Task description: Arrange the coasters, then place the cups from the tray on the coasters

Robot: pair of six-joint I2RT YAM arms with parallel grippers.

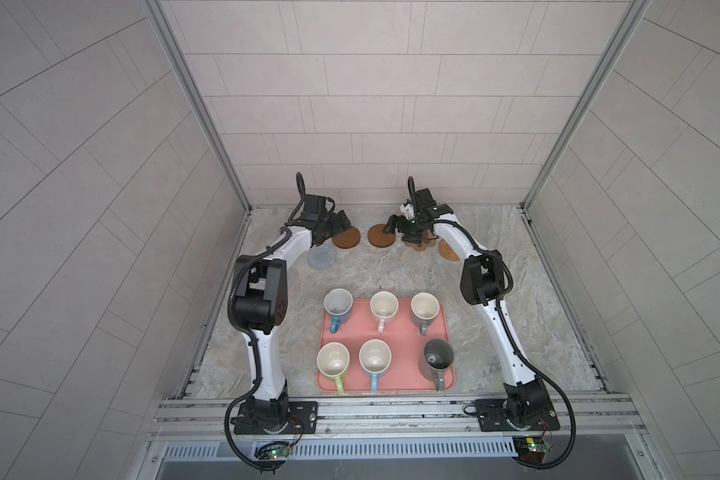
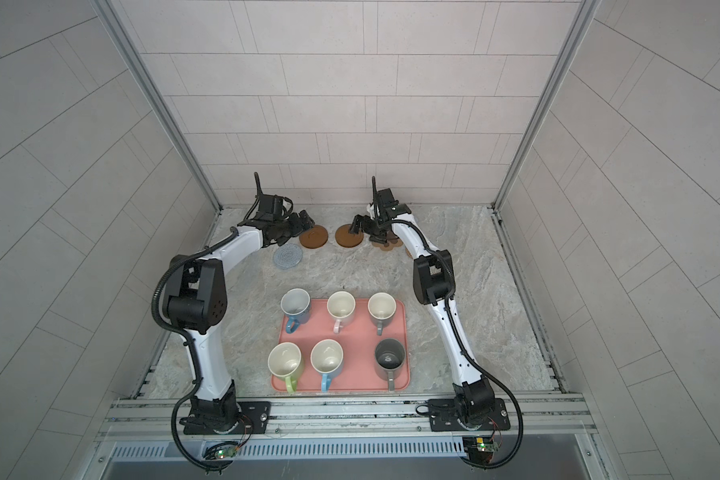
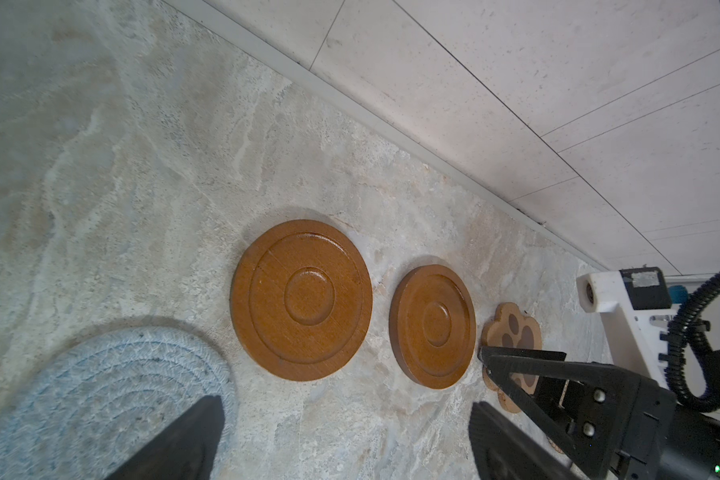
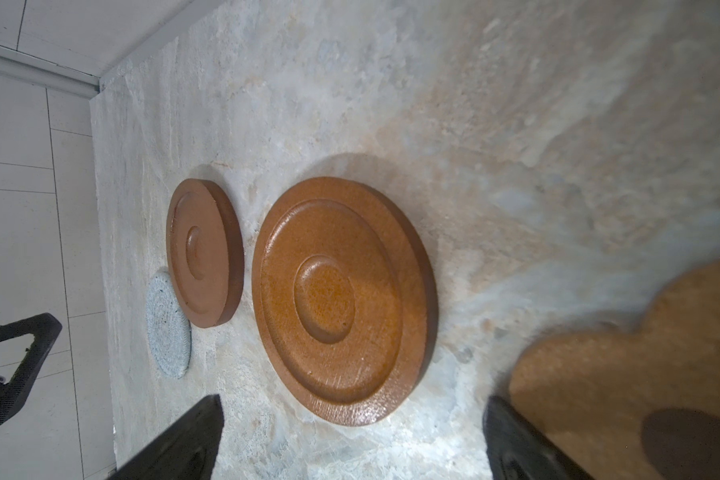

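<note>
While all six mugs (image 1: 338, 305) sat on the pink tray (image 1: 395, 338), the left gripper (image 3: 346, 405) and right gripper (image 4: 354, 400) hung wide open and empty by the two wooden disc coasters (image 3: 301, 300) at the back (right one maybe brushing the paw coaster (image 3: 512, 328)), so coaster-arranging was on, needing a thin-edge pinch next.

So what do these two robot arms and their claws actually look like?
The left arm and right arm match: smooth white shells, bulky black joints, ribbed black hose looping alongside, black base plates bolted to a metal rail. The left gripper and right gripper are black, with tapered, textured fingers. Small boards glow green by the bases.
</note>
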